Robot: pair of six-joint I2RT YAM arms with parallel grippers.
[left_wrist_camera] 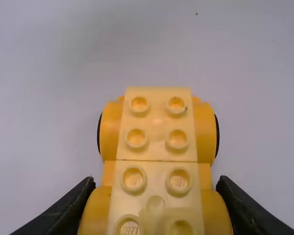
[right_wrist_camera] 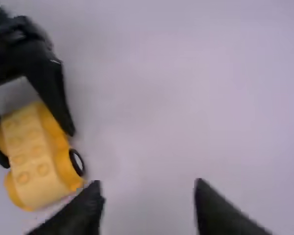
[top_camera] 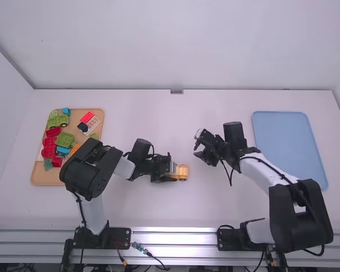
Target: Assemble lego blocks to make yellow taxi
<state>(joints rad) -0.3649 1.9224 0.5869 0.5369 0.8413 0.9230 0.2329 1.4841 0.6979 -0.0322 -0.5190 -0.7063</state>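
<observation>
While clamping the yellow car (left_wrist_camera: 157, 125) with the left gripper (left_wrist_camera: 157, 184) near the table's middle (top_camera: 181, 212), probably settle it level before release, holding the right gripper (right_wrist_camera: 148, 188), jaws spread apart, clear.

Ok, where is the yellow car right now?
In the high view, the yellow car is mid-table, held by the left gripper, left of the right gripper.

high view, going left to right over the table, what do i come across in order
Tan rectangular tray with colourful plastic blocks → yellow plastic block car → black two-finger right gripper → light blue rectangular tray.
</observation>
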